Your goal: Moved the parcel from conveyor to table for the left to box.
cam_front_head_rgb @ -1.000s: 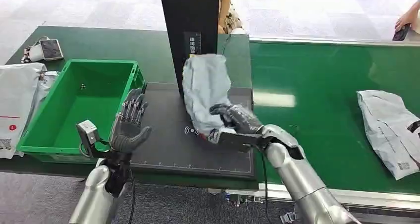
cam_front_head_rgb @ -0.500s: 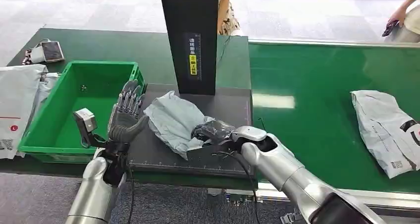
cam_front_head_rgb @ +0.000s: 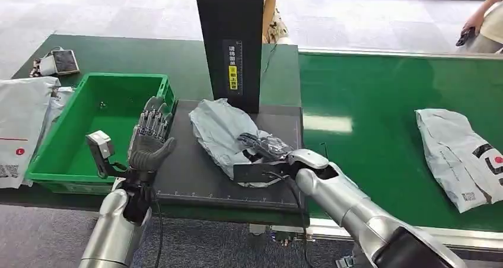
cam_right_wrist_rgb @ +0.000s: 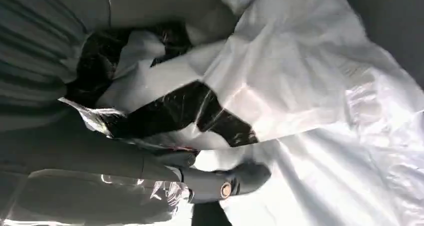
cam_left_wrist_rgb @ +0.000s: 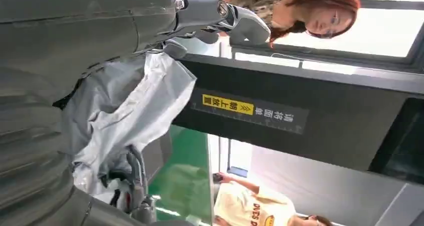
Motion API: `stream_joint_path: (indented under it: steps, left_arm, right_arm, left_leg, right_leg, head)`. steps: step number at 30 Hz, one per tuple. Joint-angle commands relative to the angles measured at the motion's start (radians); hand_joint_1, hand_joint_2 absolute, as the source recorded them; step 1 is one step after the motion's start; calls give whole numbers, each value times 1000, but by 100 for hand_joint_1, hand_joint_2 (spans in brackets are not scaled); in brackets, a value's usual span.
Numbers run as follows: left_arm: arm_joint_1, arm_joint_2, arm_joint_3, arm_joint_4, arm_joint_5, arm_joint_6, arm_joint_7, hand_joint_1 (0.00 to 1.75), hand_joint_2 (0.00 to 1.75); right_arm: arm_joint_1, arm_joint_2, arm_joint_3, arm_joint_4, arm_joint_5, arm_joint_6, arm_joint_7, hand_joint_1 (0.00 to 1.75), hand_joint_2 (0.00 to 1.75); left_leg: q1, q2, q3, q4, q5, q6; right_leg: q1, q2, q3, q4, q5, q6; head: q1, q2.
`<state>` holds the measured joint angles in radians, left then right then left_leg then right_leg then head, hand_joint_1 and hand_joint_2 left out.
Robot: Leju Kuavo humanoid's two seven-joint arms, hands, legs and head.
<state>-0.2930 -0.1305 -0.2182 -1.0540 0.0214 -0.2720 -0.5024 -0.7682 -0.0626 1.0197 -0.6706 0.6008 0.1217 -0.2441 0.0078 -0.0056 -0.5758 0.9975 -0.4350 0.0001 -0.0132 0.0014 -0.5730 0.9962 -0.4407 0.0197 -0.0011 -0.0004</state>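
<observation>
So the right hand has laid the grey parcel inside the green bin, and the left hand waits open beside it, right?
Not quite. The head view shows the parcel lying on the black mat, not in the green bin. The right hand is on it; the left hand waits open.

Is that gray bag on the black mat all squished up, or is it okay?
The gray bag lies crumpled and crooked on the black mat, with the right robot hand resting on it. I see no rip or spill.
</observation>
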Motion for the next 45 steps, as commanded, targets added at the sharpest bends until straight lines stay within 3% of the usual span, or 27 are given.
stream_joint_path:
  steps: [1, 2, 5, 9, 13, 14, 15, 19, 22, 25, 28, 35, 37, 41, 45]
  left_arm:
    - [-17, 29, -19, 30, 3, -2, 2, 0, 175]
    - [-2, 26, -22, 10, 2, -8, -6, 0, 175]
    - [23, 20, -35, -18, -20, -28, -11, 0, 175]
    - [-11, 13, -44, 24, -28, -31, -15, 0, 175]
    - [-34, 23, -72, 45, -62, -14, -19, 0, 175]
    - [-36, 26, -79, 42, -71, -14, -22, 0, 175]
    - [-33, 30, -89, 36, -89, -5, -27, 0, 175]
    - [-46, 12, -144, 101, -196, 42, -79, 0, 175]
    - [-55, -12, -165, 116, -229, 56, -92, 0, 175]
    - [-45, -9, -208, 89, -300, 86, -87, 0, 175]
    - [-38, -3, -282, 49, -495, 210, -37, 0, 175]
    - [-41, -9, -277, 48, -502, 213, -29, 0, 175]
    - [-105, -20, -386, 94, -780, 341, 82, 0, 175]
    - [-278, -110, -515, 313, -1034, 334, 208, 0, 175]
    - [-416, -187, -590, 535, -1143, 270, 240, 0, 175]
  right_arm:
    - [16, -17, -19, 46, -1, 2, 0, 0, 0]
    - [59, -29, -103, 0, -72, -83, -61, 0, 0]
    - [212, -82, -296, -203, -184, -194, -168, 0, 0]
    - [383, -39, -562, -405, -435, -148, -213, 0, 0]
    - [425, 6, -679, -445, -588, -38, -246, 0, 0]
    - [424, 18, -695, -440, -612, -9, -248, 0, 175]
    - [428, 37, -706, -442, -615, -5, -258, 0, 175]
    - [497, 84, -781, -550, -709, 207, -335, 0, 175]
    - [506, 82, -849, -614, -756, 245, -329, 0, 175]
    - [538, 90, -938, -682, -752, 229, -333, 0, 175]
    - [578, 104, -1025, -771, -730, 204, -325, 0, 175]
    - [581, 114, -1034, -776, -726, 210, -313, 0, 175]
    - [595, 126, -1073, -804, -722, 207, -314, 0, 175]
    - [571, 152, -1099, -783, -701, 237, -290, 0, 175]
    - [507, 174, -1074, -736, -690, 244, -294, 0, 175]
  left_leg:
    - [0, -1, 0, -1, 0, 0]
    - [0, -1, -1, -2, 1, 0]
    - [1, -3, -2, -2, 0, 0]
    - [1, -6, -7, -1, 0, 0]
    - [0, -3, -9, -1, -2, -1]
    - [0, -4, -9, -1, -2, -1]
    - [0, -4, -11, -1, -1, -1]
    - [0, -2, -10, -2, -2, -1]
    - [0, -4, -13, -1, -1, -1]
    - [0, -4, -12, -1, -2, -1]
    - [0, -5, -13, -1, -2, -1]
    - [-1, -2, -12, -1, -3, -1]
    - [-1, -4, -14, -1, -2, -1]
    - [-1, -8, -15, 0, -1, -1]
    - [-1, -5, -14, 0, -1, 0]
  right_leg:
    - [0, -1, 0, -1, 0, -1]
    - [0, -1, -1, -2, 0, -1]
    - [1, -3, -1, -3, -1, -1]
    - [1, -6, -4, -2, -3, -1]
    - [0, -3, -7, -1, -3, -1]
    - [0, -3, -7, -1, -3, -1]
    - [0, -3, -9, 0, -3, -1]
    - [0, -2, -9, -1, -3, -1]
    - [0, -4, -12, 0, -4, -1]
    - [0, -4, -11, -1, -4, -1]
    - [0, -5, -12, -1, -4, 0]
    - [-1, -2, -12, -1, -4, -1]
    - [0, -3, -13, 0, -4, -1]
    - [0, -8, -14, 0, -4, -1]
    - [0, -5, -12, -1, -3, 0]
  head:
    - [0, 0]
    - [0, 0]
    - [0, 0]
    - [0, 0]
    - [0, 0]
    - [0, 0]
    - [0, 0]
    - [0, 0]
    - [0, 0]
    - [0, 0]
    - [0, 0]
    - [0, 0]
    - [0, 0]
    - [0, 0]
    - [0, 0]
